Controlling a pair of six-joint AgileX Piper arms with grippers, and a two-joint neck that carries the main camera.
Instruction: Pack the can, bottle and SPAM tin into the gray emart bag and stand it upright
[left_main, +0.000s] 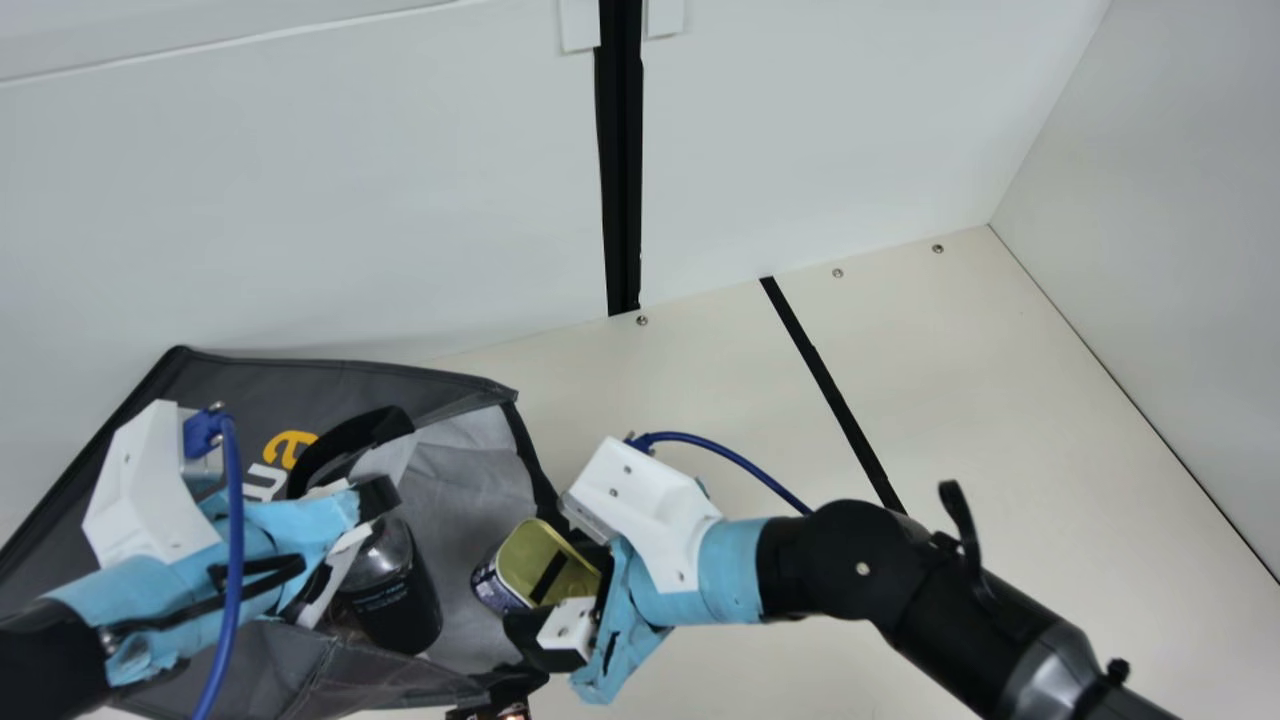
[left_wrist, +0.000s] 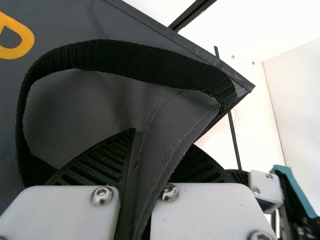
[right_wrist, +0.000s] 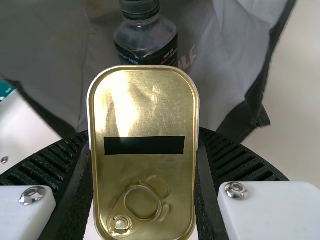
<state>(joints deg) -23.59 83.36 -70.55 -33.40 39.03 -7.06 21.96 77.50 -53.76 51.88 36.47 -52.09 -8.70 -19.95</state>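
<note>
The gray emart bag (left_main: 465, 470) lies on its side at the main view's left, mouth toward the right arm. My left gripper (left_main: 372, 510) is at its opening; in the left wrist view this gripper (left_wrist: 155, 167) is shut on a fold of bag fabric (left_wrist: 165, 130), below the black handle. A dark bottle (left_main: 395, 598) lies inside, also visible as a bottle (right_wrist: 145, 40) in the right wrist view. My right gripper (left_main: 560, 600) holds the SPAM tin (left_main: 535, 555) at the bag mouth. In its wrist view, the gripper (right_wrist: 144, 140) pinches both sides of the tin (right_wrist: 145, 175), pull-ring lid facing the camera.
White walls (left_main: 300, 200) stand behind and at the right. A black strip (left_main: 830, 385) crosses the cream table (left_main: 1000, 400) right of the bag. A small dark object (left_main: 490, 712) shows at the main view's bottom edge, below the bag mouth.
</note>
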